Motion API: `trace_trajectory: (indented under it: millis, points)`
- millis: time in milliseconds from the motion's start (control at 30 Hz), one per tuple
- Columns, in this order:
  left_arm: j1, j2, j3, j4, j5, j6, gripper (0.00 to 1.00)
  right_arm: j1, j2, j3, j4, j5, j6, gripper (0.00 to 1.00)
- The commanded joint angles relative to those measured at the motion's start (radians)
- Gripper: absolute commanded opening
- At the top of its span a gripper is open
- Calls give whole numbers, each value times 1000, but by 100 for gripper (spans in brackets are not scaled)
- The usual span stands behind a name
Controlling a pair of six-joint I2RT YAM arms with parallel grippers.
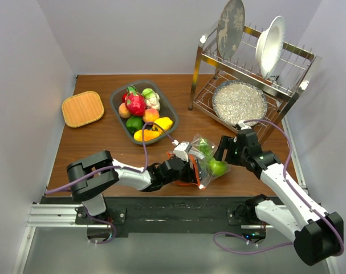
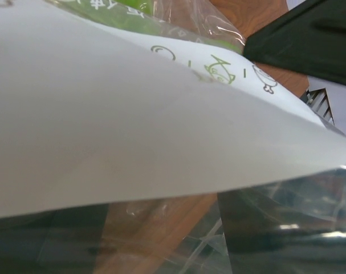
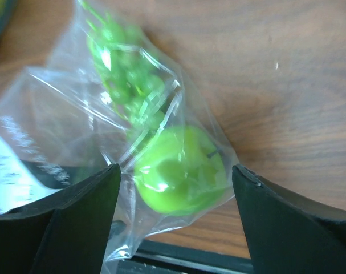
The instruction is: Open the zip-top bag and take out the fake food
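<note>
Wooden table | bag front-centre between both grippers, green apple inside | right gripper fingers spread astride apple | left gripper at bag's zip edge, grip unclear

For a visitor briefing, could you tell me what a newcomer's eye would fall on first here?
A clear crinkly plastic zip-top bag shows front and centre of the wooden table, a glossy round green apple inside it straddled by the open right claw. Behind, a grey tub brims with bright toy produce.
</note>
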Motion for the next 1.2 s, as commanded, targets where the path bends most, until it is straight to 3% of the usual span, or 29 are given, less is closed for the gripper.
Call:
trace_trajectory:
  millis: [0, 167, 267, 300, 433, 667, 1167]
  points:
    - [-7, -15, -1, 73, 2, 8, 77, -1, 34, -36, 63, -69, 47, 74]
    - [-8, -5, 7, 89, 22, 28, 80, -1, 71, -48, 91, -74, 59, 56]
    - [-8, 9, 23, 86, 31, 41, 84, -2, 82, -68, 120, -83, 67, 36]
    - [-8, 14, 34, 81, 34, 42, 84, -1, 86, -76, 134, -85, 67, 25]
    - [-10, 41, 71, 64, 36, 50, 86, -1, 115, -86, 155, -94, 61, 0]
    - [-17, 86, 151, -23, -9, 51, 90, 10, 116, -108, 155, -70, 39, 0]
    - [-80, 166, 378, -449, -243, 61, 92, 151, 143, -134, 166, 41, 70, 0]
